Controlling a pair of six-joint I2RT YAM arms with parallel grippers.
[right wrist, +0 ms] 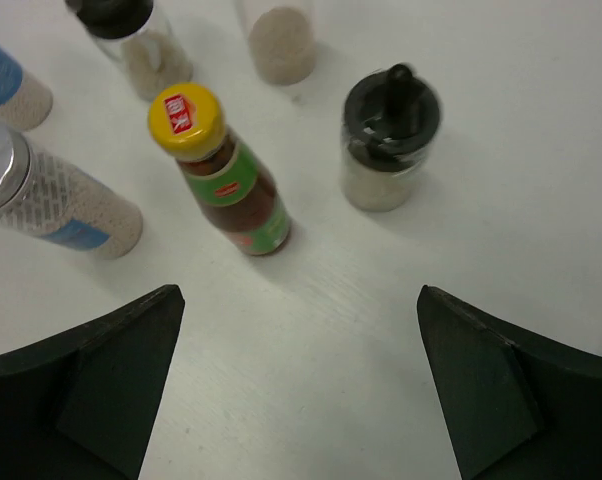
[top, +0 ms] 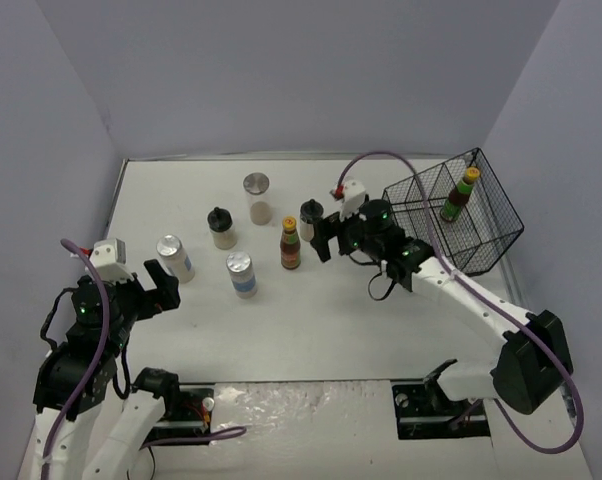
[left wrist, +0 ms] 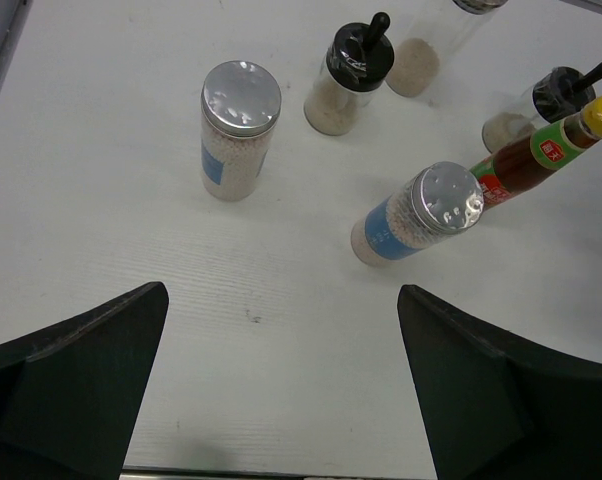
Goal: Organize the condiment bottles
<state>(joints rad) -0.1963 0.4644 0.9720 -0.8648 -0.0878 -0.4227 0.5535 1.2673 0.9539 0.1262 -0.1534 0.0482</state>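
Note:
Six bottles stand on the white table. In the top view they are a tall silver-lidded shaker point(top: 257, 198), two black-lidded beige jars point(top: 220, 228) point(top: 312, 220), two silver-lidded shakers point(top: 176, 258) point(top: 241, 274) and a yellow-capped sauce bottle point(top: 290, 243). A second sauce bottle point(top: 460, 194) stands in the black wire basket point(top: 501, 215). My left gripper point(top: 159, 285) point(left wrist: 281, 380) is open and empty, near of a shaker point(left wrist: 236, 130). My right gripper point(top: 326, 238) point(right wrist: 299, 380) is open and empty, just right of the sauce bottle point(right wrist: 226, 185) and a black-lidded jar point(right wrist: 386, 140).
The basket stands tilted at the back right against the wall. Grey walls close the table on the left, back and right. The right arm reaches across the table's right half.

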